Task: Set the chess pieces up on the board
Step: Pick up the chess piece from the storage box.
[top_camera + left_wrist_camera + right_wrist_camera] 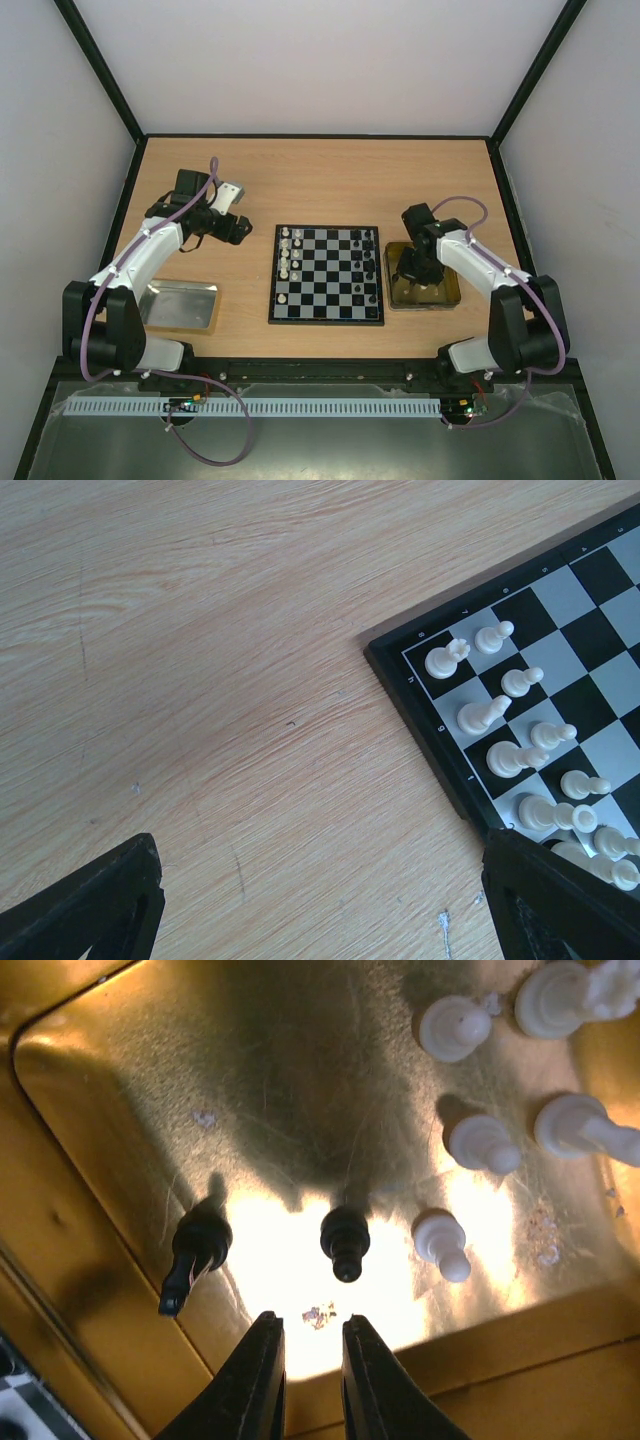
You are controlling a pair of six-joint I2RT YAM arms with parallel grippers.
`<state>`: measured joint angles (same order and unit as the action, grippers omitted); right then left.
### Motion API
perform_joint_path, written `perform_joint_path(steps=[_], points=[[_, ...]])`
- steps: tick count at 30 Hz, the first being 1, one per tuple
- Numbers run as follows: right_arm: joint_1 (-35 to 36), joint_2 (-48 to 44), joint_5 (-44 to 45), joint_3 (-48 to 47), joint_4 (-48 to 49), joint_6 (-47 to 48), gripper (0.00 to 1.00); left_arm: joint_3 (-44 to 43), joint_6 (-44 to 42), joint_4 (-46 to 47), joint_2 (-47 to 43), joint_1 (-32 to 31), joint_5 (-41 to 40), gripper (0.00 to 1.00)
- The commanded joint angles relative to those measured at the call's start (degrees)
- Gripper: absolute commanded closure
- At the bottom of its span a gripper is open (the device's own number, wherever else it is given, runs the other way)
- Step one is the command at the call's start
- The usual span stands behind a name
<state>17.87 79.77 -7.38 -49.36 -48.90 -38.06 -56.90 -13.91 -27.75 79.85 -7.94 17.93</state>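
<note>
Hovering low inside the gold tray (90,1160), the right gripper (308,1355) has its fingers nearly together with a thin gap, pinching nothing. One black piece (345,1242) stands at twelve o'clock of the tips, and a second black piece (195,1250) is at ten by the tray wall. White pieces (480,1142) are scattered from one to two. The board (325,290) sits mid-table, with white men (285,255) along its nine o'clock edge and black men (368,262) along three. The left gripper (320,910) is spread wide over the wood table (200,680), beside the board's corner.
</note>
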Motion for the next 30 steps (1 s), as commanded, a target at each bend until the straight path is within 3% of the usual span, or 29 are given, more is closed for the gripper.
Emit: perform_joint_path(steps=[1, 30], points=[[-1.5, 1.6, 0.0, 0.3, 2.4, 1.4, 0.84, 0.0, -0.4, -0.3, -0.1, 0.3, 0.2, 0.13], [-3.7, 4.8, 0.3, 2.1, 3.9, 3.3, 0.82, 0.0, -0.5, -0.3, -0.3, 0.3, 0.1, 0.13]])
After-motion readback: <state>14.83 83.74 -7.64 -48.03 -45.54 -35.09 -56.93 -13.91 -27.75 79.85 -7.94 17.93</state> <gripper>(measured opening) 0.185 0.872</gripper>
